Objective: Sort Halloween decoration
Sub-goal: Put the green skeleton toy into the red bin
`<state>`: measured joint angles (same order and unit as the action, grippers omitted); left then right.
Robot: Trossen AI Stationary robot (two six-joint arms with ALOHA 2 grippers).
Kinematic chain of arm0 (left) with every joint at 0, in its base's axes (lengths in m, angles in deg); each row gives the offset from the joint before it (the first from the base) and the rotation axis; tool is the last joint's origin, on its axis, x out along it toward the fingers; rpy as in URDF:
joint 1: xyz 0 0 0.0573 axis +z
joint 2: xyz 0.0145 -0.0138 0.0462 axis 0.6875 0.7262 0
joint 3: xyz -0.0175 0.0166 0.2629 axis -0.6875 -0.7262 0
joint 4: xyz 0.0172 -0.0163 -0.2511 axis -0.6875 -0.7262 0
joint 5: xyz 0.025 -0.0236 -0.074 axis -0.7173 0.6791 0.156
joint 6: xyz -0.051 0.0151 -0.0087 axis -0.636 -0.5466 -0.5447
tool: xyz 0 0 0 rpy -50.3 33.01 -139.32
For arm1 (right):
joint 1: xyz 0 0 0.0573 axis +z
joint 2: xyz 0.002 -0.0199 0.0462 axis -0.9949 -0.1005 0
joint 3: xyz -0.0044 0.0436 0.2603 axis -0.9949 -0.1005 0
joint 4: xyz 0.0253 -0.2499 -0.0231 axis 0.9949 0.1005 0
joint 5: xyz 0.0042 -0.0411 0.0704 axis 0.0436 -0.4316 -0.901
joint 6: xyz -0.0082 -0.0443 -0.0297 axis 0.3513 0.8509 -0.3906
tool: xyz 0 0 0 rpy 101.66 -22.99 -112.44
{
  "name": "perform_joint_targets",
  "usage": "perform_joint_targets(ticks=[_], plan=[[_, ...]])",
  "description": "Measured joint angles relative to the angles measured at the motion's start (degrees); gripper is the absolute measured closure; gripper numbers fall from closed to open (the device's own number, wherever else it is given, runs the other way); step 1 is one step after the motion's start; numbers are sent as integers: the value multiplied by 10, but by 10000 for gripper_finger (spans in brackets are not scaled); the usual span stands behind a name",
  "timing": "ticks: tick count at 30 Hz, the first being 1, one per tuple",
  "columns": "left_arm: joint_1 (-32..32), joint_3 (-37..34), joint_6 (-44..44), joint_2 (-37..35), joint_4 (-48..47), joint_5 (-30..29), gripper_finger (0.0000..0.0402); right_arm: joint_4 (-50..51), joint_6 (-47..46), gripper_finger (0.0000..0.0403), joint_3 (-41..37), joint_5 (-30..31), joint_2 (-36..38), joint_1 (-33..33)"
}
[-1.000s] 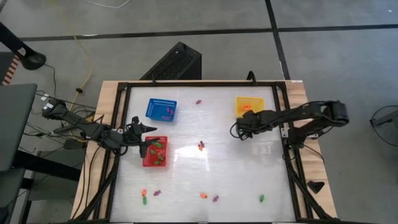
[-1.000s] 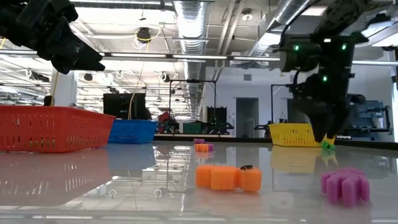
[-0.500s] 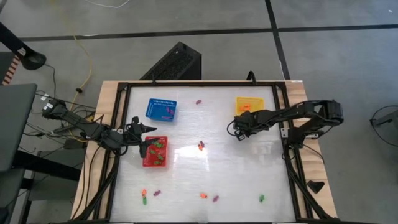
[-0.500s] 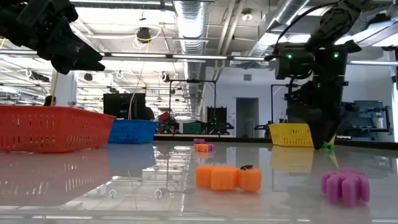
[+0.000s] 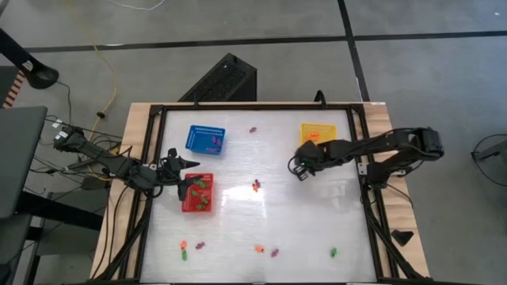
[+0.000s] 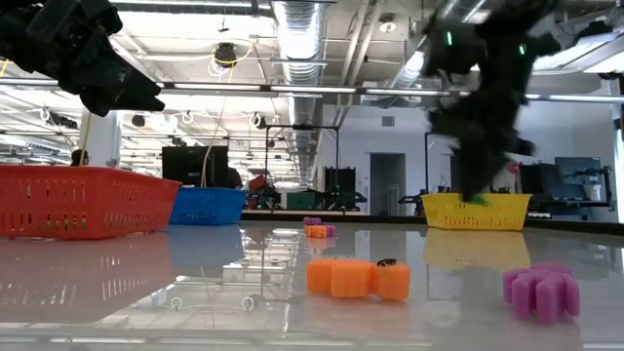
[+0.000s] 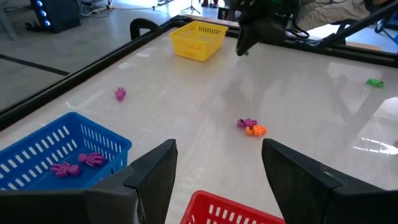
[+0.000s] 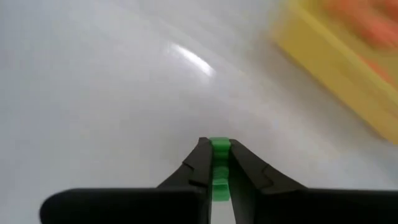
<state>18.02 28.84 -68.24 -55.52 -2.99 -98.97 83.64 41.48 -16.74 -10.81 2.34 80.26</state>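
The Halloween decoration is small orange, green and purple trinkets. One green trinket [image 8: 219,154] sits between the fingers of my right gripper [image 5: 298,169], which hangs above the table just in front of the yellow basket [image 5: 317,133]. An orange and purple pair [image 5: 256,187] lies mid-table, a purple one [image 5: 253,129] at the far side, and several along the near edge [image 5: 259,248]. My left gripper [image 7: 217,180] waits open over the red basket's [image 5: 197,192] far left corner, empty. My right gripper pinches the green trinket [image 8: 219,163] between its two fingertips, one finger on each side. The fingers slant steeply down from above. The trinket is lifted clear of the table [image 6: 478,200].
The blue basket [image 5: 206,140] at the far left holds purple trinkets [image 7: 78,163]. The red basket holds green pieces, the yellow one orange pieces. A black frame [image 5: 356,158] rims the table. An orange trinket [image 6: 358,278] and a purple one [image 6: 542,290] lie near the low camera.
My right gripper has taken hold of the green trinket that lay on the table in front of the yellow basket. It has risen with it and moved a little toward the table's left edge. The trinket is now clear of the table.
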Motion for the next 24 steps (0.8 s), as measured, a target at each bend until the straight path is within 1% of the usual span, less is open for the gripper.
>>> perform_joint_targets(ticks=[2,6,8,10,13,18,22,24], plan=[[0,0,0,0,0,-2,175,-73,27,346,20,0,-8,30],[0,0,0,0,0,-3,175,-287,110,346,50,1,-47,86],[0,0,0,0,0,-3,175,-377,155,346,74,0,-86,107],[0,0,0,0,1,-3,175,-429,199,346,110,0,-132,123],[0,0,-2,0,1,-3,175,-462,256,346,187,0,-218,138],[0,0,-3,0,1,-2,175,-507,346,345,351,0,-374,147],[0,0,-4,0,0,0,175,-490,395,345,490,-3,-483,144],[0,0,-4,0,1,0,175,-483,400,345,552,-26,-529,137]])
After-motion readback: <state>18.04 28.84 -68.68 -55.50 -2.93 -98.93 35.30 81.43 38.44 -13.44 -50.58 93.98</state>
